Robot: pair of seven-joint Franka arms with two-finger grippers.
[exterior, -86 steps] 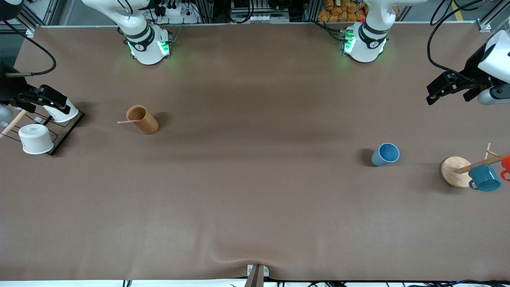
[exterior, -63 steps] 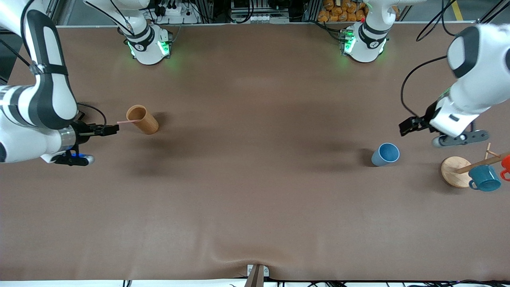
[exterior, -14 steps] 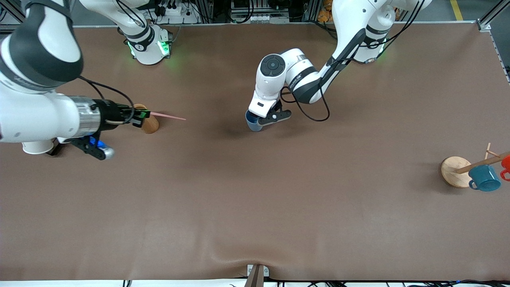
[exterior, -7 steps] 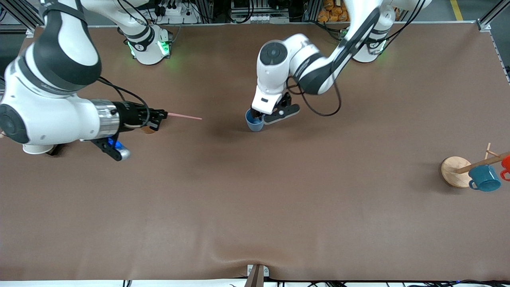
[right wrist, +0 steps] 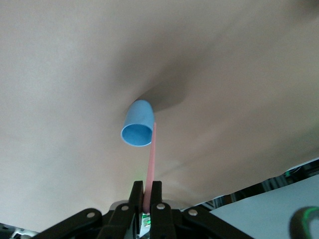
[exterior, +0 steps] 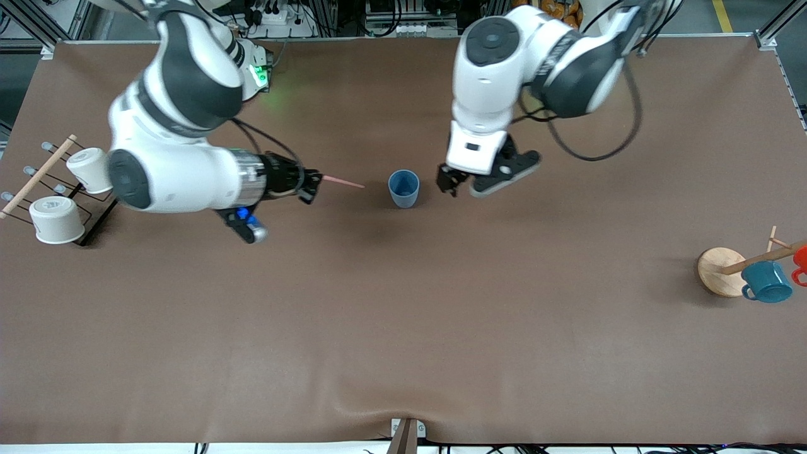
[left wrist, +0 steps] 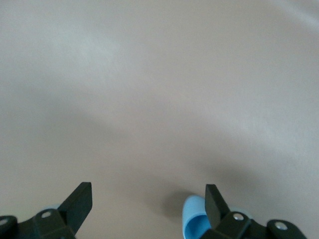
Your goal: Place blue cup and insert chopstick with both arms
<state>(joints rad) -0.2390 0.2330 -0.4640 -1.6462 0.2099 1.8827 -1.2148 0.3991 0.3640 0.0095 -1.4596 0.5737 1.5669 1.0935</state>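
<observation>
The blue cup (exterior: 403, 188) stands upright in the middle of the table, free of both grippers. My left gripper (exterior: 449, 183) is open and empty, in the air just beside the cup toward the left arm's end. In the left wrist view its fingers (left wrist: 79, 200) stand wide apart, and the cup (left wrist: 193, 224) shows by one finger. My right gripper (exterior: 311, 184) is shut on the pink chopstick (exterior: 344, 183), which lies level and points at the cup. In the right wrist view the gripper (right wrist: 146, 191) pinches the chopstick (right wrist: 151, 159), whose tip reaches the cup (right wrist: 137, 124).
A wire rack (exterior: 94, 217) with two white cups (exterior: 58, 219) stands at the right arm's end. A wooden mug tree (exterior: 722, 271) with a teal mug (exterior: 766, 282) and a red mug (exterior: 801, 261) stands at the left arm's end.
My left gripper has let go of the blue cup and risen away toward the left arm's end. My right gripper has carried the chopstick closer to the cup.
</observation>
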